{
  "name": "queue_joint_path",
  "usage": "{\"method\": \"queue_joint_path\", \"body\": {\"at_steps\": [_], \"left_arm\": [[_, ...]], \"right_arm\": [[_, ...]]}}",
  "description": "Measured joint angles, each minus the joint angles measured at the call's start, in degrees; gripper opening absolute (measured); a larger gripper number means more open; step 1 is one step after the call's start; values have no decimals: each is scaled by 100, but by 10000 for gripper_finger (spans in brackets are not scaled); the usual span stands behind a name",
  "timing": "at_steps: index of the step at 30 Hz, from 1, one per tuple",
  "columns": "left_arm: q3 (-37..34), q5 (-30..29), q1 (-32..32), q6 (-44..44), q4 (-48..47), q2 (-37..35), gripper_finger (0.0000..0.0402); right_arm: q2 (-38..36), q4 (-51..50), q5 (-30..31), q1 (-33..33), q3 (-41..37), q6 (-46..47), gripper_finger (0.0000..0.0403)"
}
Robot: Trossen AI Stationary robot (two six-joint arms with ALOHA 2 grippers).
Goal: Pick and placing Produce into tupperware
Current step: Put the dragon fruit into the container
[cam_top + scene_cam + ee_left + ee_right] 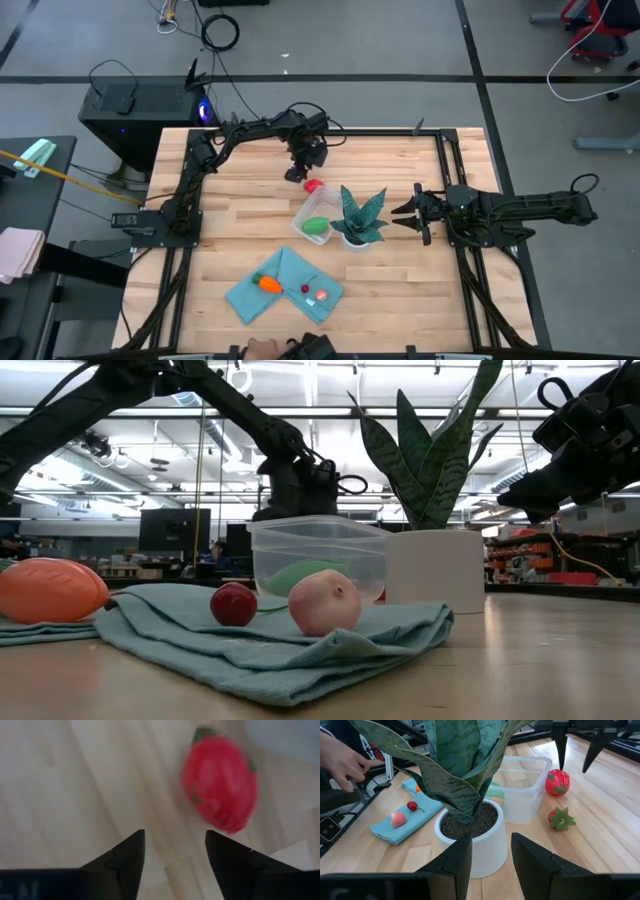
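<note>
Fingers of my left gripper [172,855] spread and empty over the red tomato [220,782].
It lies on the desk [240,190] just beside the clear box [318,213]; I judge it light, hard, smooth and likely to roll, so I should pinch across its widest middle. My right gripper [402,214] waits open by the potted plant [358,222].

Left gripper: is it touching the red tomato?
Apart. Right wrist view: the left gripper hangs open above the red tomato, with a gap between.
</note>
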Motion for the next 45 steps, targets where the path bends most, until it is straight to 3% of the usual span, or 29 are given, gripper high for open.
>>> {"method": "queue_joint_path", "body": {"at_steps": [8, 16, 18, 24, 28, 37, 45], "left_arm": [[1, -311, 28, -461, -97, 0, 273], [733, -902, -9, -466, -825, 0, 272], [1076, -754, -13, -715, -783, -4, 266], [1719, 555, -135, -1148, -1072, -15, 243], [1690, 574, -272, -955, -1482, -9, 230], [998, 118, -472, -826, -1266, -7, 230], [657, 83, -520, -832, -1076, -7, 234]], "right_arm": [[0, 2, 0, 2, 0, 13, 145], [0, 2, 0, 0, 2, -4, 145], [0, 4, 0, 0, 1, -4, 145], [0, 2, 0, 0, 1, -4, 145], [0, 1, -33, 2, 1, -3, 145], [0, 2, -168, 2, 0, -2, 145], [0, 0, -173, 2, 2, -3, 145]]}}
